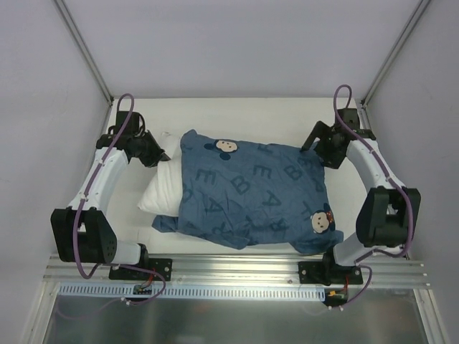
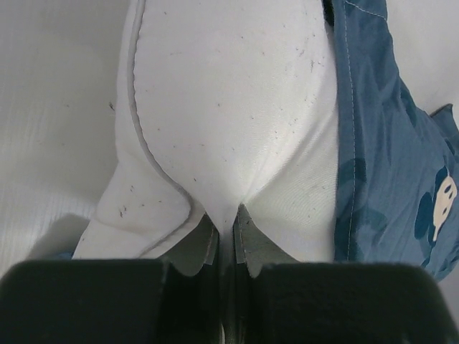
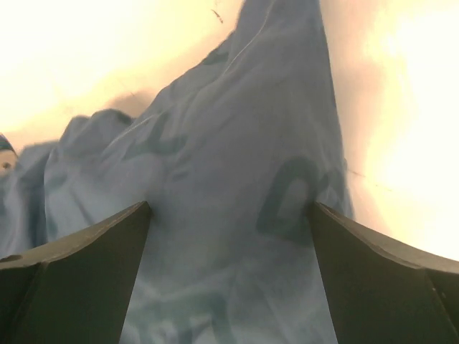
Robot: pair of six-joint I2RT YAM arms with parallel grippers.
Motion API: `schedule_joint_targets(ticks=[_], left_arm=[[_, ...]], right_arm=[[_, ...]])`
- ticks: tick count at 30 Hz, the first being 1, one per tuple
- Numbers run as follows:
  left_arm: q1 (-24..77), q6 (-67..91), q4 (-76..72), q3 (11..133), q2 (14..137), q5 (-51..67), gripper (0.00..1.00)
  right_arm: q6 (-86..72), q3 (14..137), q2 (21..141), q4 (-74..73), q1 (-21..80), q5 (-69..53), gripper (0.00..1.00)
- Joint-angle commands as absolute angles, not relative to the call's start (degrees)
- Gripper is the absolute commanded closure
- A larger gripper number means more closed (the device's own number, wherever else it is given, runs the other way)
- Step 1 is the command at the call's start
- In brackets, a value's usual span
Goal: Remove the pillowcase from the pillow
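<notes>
The blue pillowcase [image 1: 251, 193], printed with letters and mouse faces, lies across the middle of the table and covers most of the pillow. The white pillow [image 1: 163, 188] sticks out of its left side. My left gripper [image 1: 163, 156] sits at the pillow's far left corner. In the left wrist view this gripper [image 2: 228, 215] is shut on a pinch of the pillow [image 2: 229, 107], with the pillowcase's hem [image 2: 380, 143] to the right. My right gripper [image 1: 315, 147] is at the pillowcase's far right corner. In the right wrist view it [image 3: 229, 215] stands open over the pillowcase [image 3: 237, 143], gripping nothing.
The white table [image 1: 237, 115] is closed in by grey walls at the left, right and back. A metal rail [image 1: 237, 271] runs along the near edge and carries both arm bases. The right arm's elbow [image 1: 387, 215] stands close beside the pillowcase's right edge.
</notes>
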State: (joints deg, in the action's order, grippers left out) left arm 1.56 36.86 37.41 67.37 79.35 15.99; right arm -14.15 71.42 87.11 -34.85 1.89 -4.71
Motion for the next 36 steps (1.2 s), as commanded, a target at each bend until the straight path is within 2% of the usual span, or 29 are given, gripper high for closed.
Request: schedule_joint_targets(ticks=[1,5,7,10,11,14,22,27,29,31,36], left_arm=[[2.29,35.51,37.71,66.54,75.94,16.7,1.0],[2.29,33.75,37.79,66.27,75.85,17.32,1.0],[2.29,33.31,37.88,65.83,75.32,17.05,1.0],[2.29,32.7,37.88,65.92,74.53,16.79,1.0],[2.2,32.61,37.97,66.0,74.36,16.27,1.0],[1.58,30.94,39.98,67.23,74.27,15.3,1.0],[-10.79,26.28,43.06,69.07,66.98,17.93,1.0],[-12.57,26.45,45.79,75.57,65.65,18.01,1.0],[-12.92,27.15,46.05,77.68,65.57,18.63,1.0],[-13.18,27.51,46.32,78.83,65.39,19.59,1.0],[-17.13,27.6,46.93,80.42,63.28,20.65,1.0]], right_arm=[[-21.26,73.74,91.39,-30.86,-1.66,-13.0,0.04],[-24.78,74.97,98.51,-27.6,-3.86,-15.9,0.03],[-25.05,75.76,102.3,-27.07,-3.69,-17.4,0.12],[-24.78,75.24,101.96,-26.37,-2.99,-16.44,0.56],[-24.7,75.15,101.43,-26.28,-3.16,-15.65,0.79],[-24.35,75.5,97.75,-27.6,-4.82,-11.53,0.97],[-23.64,76.89,84.04,-27.5,-10.46,-9.58,0.99],[-22.5,82.16,77.8,-30.4,-10.72,-10.72,0.98],[-20.58,85.93,76.91,-31.9,-10.72,-10.55,0.94],[-19.34,88.32,76.2,-35.06,-10.9,-9.24,0.99],[-17.32,87.63,71.99,-35.16,-13.09,-7.3,0.99]])
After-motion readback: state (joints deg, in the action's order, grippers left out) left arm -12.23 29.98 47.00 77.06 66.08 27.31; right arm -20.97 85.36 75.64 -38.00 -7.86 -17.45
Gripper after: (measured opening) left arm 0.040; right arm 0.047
